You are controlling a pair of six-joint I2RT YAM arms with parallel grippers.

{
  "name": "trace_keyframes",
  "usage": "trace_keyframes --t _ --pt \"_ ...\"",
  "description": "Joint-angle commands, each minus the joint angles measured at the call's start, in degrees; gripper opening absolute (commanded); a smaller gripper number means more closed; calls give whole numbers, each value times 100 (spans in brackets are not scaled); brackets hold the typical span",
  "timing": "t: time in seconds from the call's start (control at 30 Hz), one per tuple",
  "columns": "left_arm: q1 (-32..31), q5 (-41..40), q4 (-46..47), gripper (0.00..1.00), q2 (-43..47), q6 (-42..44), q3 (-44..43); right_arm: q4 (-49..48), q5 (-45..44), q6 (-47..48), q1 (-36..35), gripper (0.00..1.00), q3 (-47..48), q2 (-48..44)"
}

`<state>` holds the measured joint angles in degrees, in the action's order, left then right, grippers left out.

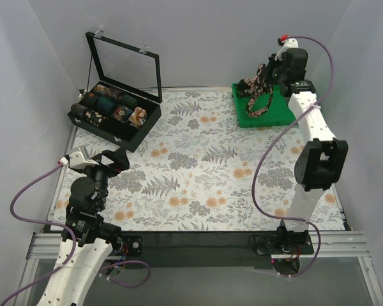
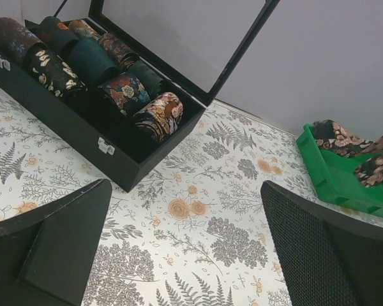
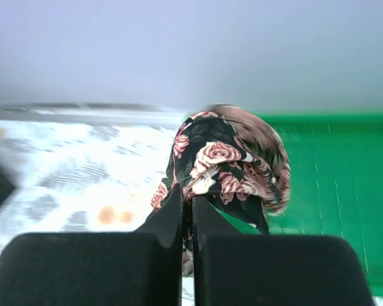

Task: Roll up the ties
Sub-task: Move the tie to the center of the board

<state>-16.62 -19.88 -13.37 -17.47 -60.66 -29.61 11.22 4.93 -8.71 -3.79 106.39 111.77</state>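
Observation:
A dark tie with pink roses (image 1: 258,90) hangs bunched above the green tray (image 1: 270,118) at the back right. My right gripper (image 1: 273,71) is shut on it. In the right wrist view the tie (image 3: 230,159) bulges out just past the pinched gripper (image 3: 186,204), over the green tray (image 3: 335,185). Several rolled ties (image 1: 108,104) fill the open black box (image 1: 126,134) at the back left. My left gripper (image 1: 118,159) hovers open near that box. The left wrist view shows this gripper (image 2: 185,248) wide open over bare tablecloth, with the rolled ties (image 2: 124,89) ahead of it.
The box's glass lid (image 1: 124,64) stands upright behind it. The left wrist view catches the black box's front wall (image 2: 70,124) at upper left and the green tray (image 2: 329,182) with the held tie hanging over it at far right. White walls enclose the floral-print table covering (image 1: 204,172).

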Motion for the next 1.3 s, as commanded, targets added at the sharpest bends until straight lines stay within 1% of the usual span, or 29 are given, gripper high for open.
trace_keyframes --t 0.0,0.13,0.2,0.33,0.37,0.4,0.43,0.5,0.53,0.57,0.63,0.77,0.9,1.0,1.03,1.1,1.13,1.2,1.23,1.27 --pt "-8 19 9 98 86 28 60 -287 553 247 -323 1 -355 -1014" --pt "-8 37 -17 98 183 -7 51 -270 764 317 -919 1 -803 -1963" --pt "-8 19 -61 98 183 -24 43 -270 887 300 -1149 1 -987 -2210" --pt "-16 37 -114 98 201 -59 34 -331 844 168 -1851 1 -1453 -2877" --pt "-8 54 -122 98 201 -68 34 -444 695 116 -1984 1 -1611 -3010" --pt "-8 72 -140 98 192 -77 42 -768 668 -7 -2089 1 -2048 -3133" --pt "-8 81 -149 98 183 -86 43 -927 641 -60 -2265 1 -2226 -3352" --pt "-16 142 -175 98 174 -130 43 -1200 308 -192 -2459 1 -2621 -3529" --pt "-8 160 -175 98 157 -139 43 -1532 229 -262 -2642 1 -3041 -3669" --pt "-8 177 -184 98 139 -165 51 -1675 2 -324 -2714 1 -3228 -3732" --pt "-8 247 -193 98 69 -191 43 -2026 -184 -516 -2846 1 -3728 -3846" --pt "-8 335 -219 97 -28 -191 43 -2177 -457 -720 -2899 1 -4178 -3943" --pt "-8 590 -210 97 -177 -200 34 -2317 -458 -1062 -3092 1 -4635 -3961" --pt "-8 722 -210 98 -449 -209 7 -2467 -458 -1378 -3557 1 -5039 -3891" --pt "-16 766 -210 97 -493 -209 -1 -2493 -623 -1457 -3872 1 -5119 -3786" --pt "-8 775 -210 97 -564 -209 -19 -2563 -677 -1615 -4233 3 -5277 -3636" --pt "-8 784 -210 98 -573 -209 -2 -2581 -686 -1642 -4583 4 -5312 -3427" --pt "1 819 -210 98 -581 -209 -1 -2590 -634 -1704 -4910 10 -5278 -3162" --pt "1 819 -210 98 -608 -209 7 -2599 -564 -1687 -5173 13 -5217 -2882" --pt "1 836 -210 98 -617 -218 16 -2599 -311 -1652 -5289 23 -5146 -2732"
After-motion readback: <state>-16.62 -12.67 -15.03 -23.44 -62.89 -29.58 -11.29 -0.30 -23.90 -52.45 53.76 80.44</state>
